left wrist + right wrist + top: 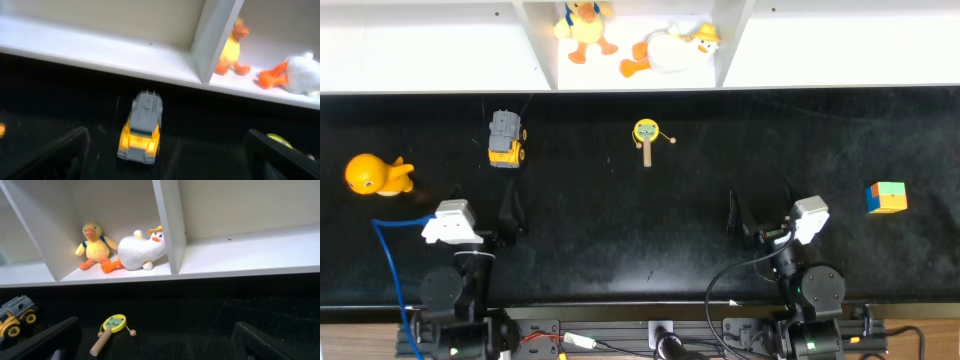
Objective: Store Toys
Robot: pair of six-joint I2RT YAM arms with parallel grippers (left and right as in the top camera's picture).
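We're looking down on the black table (620, 250), with both arms low in the frame. At lower left, the left gripper (510, 215) has its jaws spread wide with nothing between them. The right gripper (736, 215), lower right of centre, is the same: parted and empty. Along the top runs the white shelf (430, 50), and in its middle compartment at top centre we've got a yellow duck plush (584, 28) sitting upright and a white goose plush (670, 48) lying just beside it. Four toys are out on the table. A yellow-and-grey toy truck (506, 138) stands left of centre, above the left gripper. A small rattle drum (646, 133) lies mid-frame. An orange duck (375, 175) sits at the far left, and a colour cube (886, 197) at the far right.
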